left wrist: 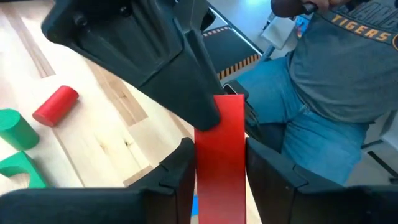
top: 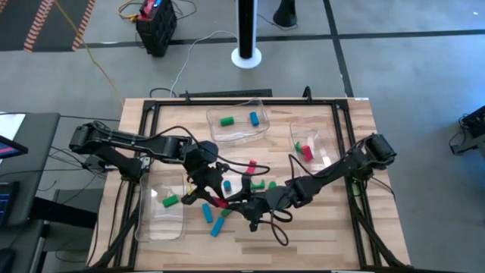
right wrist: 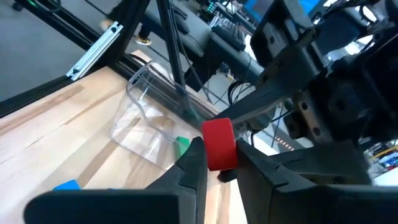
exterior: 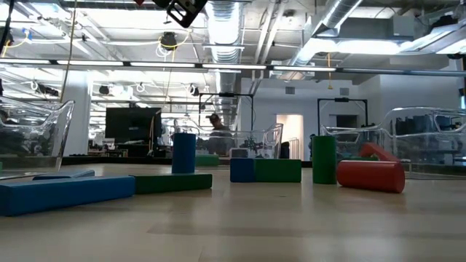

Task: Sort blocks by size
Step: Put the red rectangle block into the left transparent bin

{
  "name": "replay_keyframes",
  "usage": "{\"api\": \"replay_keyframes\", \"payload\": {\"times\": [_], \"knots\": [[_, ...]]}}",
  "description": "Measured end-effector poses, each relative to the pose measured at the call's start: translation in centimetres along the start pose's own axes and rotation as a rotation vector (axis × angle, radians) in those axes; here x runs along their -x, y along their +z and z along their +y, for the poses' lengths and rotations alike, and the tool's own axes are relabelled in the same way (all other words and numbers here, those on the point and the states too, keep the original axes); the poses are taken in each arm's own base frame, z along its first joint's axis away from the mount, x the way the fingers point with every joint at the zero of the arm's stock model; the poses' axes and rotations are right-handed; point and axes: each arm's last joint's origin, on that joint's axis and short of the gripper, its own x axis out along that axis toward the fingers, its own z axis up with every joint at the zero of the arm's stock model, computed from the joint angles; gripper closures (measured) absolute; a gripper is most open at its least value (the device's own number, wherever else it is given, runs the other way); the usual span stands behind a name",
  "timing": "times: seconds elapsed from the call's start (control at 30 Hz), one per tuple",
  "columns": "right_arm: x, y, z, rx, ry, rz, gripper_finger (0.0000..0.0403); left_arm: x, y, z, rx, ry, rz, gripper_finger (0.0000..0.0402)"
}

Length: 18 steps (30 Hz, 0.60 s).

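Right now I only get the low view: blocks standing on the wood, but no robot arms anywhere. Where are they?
Observer: Both are up above the loose blocks mid-table. The left pincer grips a red block.
Operator: Is the other arm idle, then?
Observer: No. The right pincer is closed on that same red block, so the two pincers meet on it.
Operator: Is anything in a tray?
Observer: Yes. The clear tray beside the left arm holds one green block.
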Motion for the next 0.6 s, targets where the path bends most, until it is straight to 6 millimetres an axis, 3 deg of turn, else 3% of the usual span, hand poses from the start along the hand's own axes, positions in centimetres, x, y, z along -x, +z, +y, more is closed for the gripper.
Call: {"api": "replay_keyframes", "payload": {"times": [0.3, 0.6], "knots": [[0.1, 0.1, 0.3, -0.026, -0.002, 0.008, 0.0310, 0.3, 0.1, -0.2, -0.008, 0.018, -0.004, 0.0232], [0.2, 0.0, 0.2, -0.091, -0.077, 0.049, 0.0310, 3.5, 0.7, -1.8, -0.063, 0.256, -0.008, 0.0231]]}}
